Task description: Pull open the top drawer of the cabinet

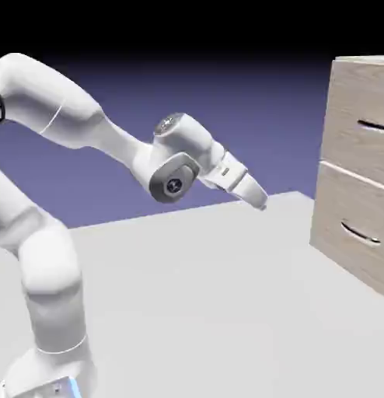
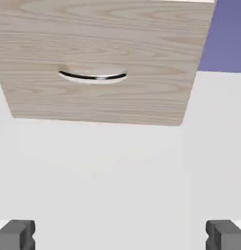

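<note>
In the exterior view, the top drawer (image 1: 361, 105) is sitting right of the spread gripper (image 1: 257, 204), well apart.

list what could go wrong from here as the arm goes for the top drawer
The white two-finger gripper hangs open, short of the cabinet and below the top drawer's slim dark curved handle, so going straight ahead might miss it. The hand view shows the light wood-grain lower drawer front with its matching handle, so it could hook that one instead.
</note>
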Robot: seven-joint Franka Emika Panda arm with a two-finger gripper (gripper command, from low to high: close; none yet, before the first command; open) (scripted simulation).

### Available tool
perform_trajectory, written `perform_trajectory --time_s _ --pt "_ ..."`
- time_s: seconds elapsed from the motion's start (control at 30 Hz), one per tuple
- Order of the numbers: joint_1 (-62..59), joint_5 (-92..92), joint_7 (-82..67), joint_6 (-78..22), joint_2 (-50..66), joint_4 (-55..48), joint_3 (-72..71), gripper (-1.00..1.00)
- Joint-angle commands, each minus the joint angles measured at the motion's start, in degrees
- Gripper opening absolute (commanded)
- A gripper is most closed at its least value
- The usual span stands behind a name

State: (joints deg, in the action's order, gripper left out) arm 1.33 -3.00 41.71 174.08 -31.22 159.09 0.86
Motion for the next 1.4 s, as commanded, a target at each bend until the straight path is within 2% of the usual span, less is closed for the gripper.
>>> perform_trajectory --time_s 0.0,1.37 --pt "0.5 -2.5 -0.6 0.1 1.2 -1.6 0.7 0.00" --pt "22.4 -104.7 -25.9 2.7 50.1 -66.4 29.8 0.00"
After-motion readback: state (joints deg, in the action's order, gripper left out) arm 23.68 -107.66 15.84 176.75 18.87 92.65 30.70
